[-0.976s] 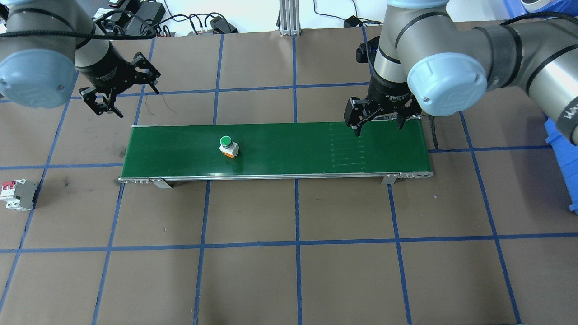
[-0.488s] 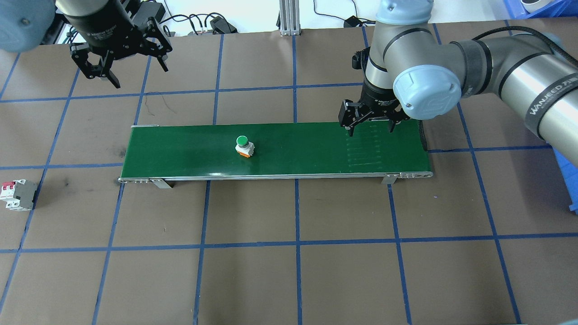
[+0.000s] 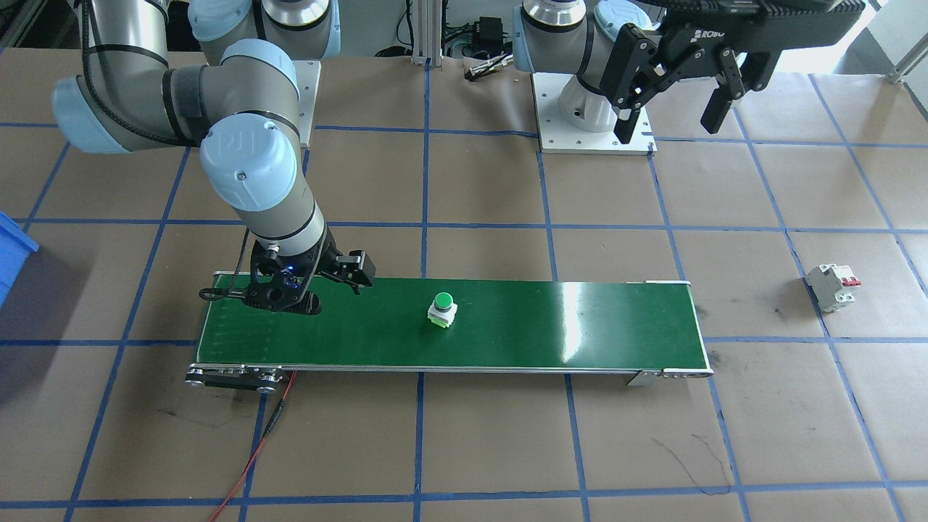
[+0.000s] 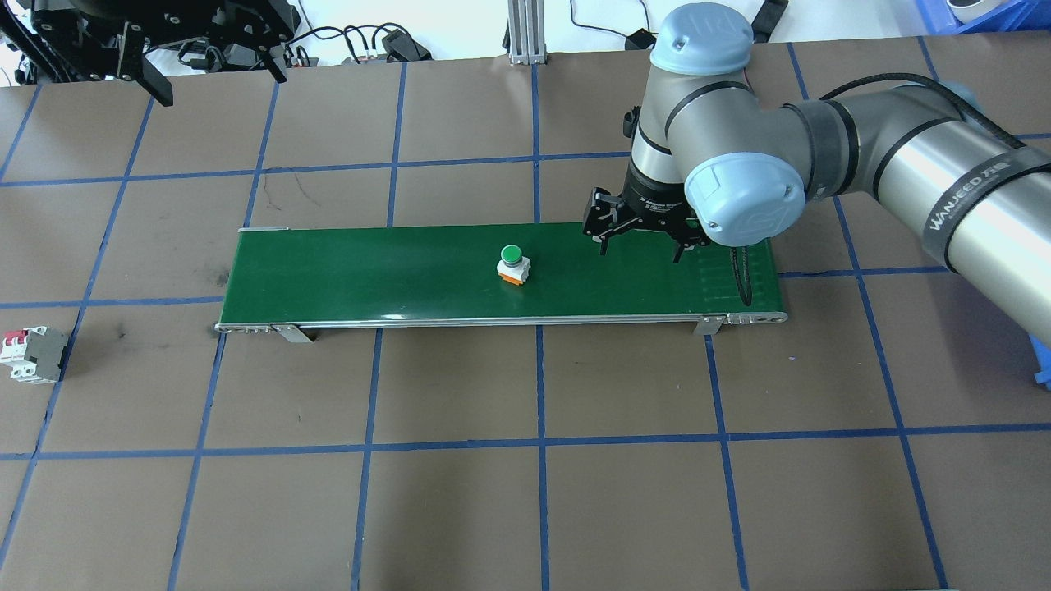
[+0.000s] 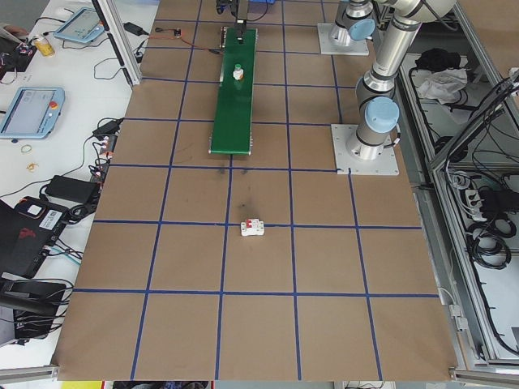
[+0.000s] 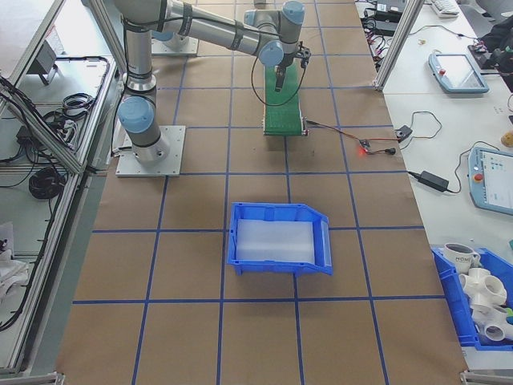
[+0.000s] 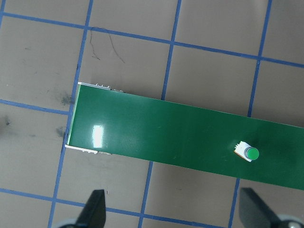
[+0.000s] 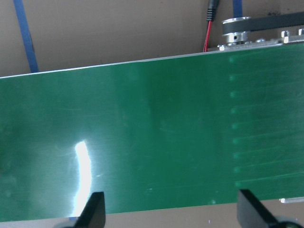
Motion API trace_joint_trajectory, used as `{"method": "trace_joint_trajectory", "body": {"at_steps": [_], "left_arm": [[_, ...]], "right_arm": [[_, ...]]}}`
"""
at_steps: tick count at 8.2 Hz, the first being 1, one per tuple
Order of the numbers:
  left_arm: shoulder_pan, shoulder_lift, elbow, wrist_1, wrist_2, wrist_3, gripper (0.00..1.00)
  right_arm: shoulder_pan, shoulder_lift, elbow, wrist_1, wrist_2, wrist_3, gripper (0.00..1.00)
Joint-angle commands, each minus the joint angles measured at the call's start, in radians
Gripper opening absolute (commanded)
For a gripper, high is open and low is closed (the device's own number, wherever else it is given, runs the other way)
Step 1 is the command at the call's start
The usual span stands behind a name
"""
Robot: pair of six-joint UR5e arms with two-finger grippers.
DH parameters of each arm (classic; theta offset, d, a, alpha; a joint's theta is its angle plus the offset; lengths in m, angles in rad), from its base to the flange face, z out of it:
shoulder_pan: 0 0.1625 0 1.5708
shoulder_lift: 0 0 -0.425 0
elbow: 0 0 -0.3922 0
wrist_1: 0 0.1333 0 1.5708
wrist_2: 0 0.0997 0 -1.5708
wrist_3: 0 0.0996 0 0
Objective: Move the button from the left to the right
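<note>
The small green-capped push-button [image 4: 512, 263] stands mid-length on the long green conveyor belt [image 4: 345, 275], while the right claw [image 4: 640, 243], fingers spread, waits low nearby, needing to straddle and pinch it.

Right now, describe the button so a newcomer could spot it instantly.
Find the long green conveyor belt lying across the middle of the brown, blue-gridded table. Near the belt's middle stands the small push-button with a round green cap on a whitish body, apart from the right arm's open black gripper. It is the only thing on the belt; the white boxy circuit breaker with red levers sits off the belt on the table.
</note>
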Motion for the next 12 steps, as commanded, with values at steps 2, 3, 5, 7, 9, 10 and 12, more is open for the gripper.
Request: {"method": "trace_joint_trajectory", "body": {"at_steps": [2,3,5,7,9,10,12], "left_arm": [[-0.001,0.005,-0.004,-0.006,0.002,0.002,1.00],[-0.001,0.005,-0.003,-0.006,0.002,0.002,1.00],[-0.001,0.007,-0.003,-0.006,0.002,0.002,1.00],[0.000,0.007,-0.003,-0.007,0.002,0.002,1.00],[0.000,0.007,-0.003,-0.007,0.003,0.002,1.00],[0.002,0.007,-0.003,-0.007,0.002,0.002,1.00],[0.002,0.007,-0.004,-0.007,0.003,0.002,1.00]], "right_arm": [[0.067,0.004,0.001,-0.077,0.065,0.149,1.00],[0.070,0.013,0.001,-0.100,0.091,0.163,1.00],[0.070,0.047,0.001,-0.106,0.072,0.152,0.99],[0.063,0.096,0.001,-0.106,0.012,0.149,0.86],[0.032,0.097,0.010,-0.079,-0.033,0.109,0.32],[0.000,0.094,0.011,-0.054,-0.042,0.038,0.04],[-0.095,0.081,0.008,-0.048,-0.042,-0.103,0.00]]}}
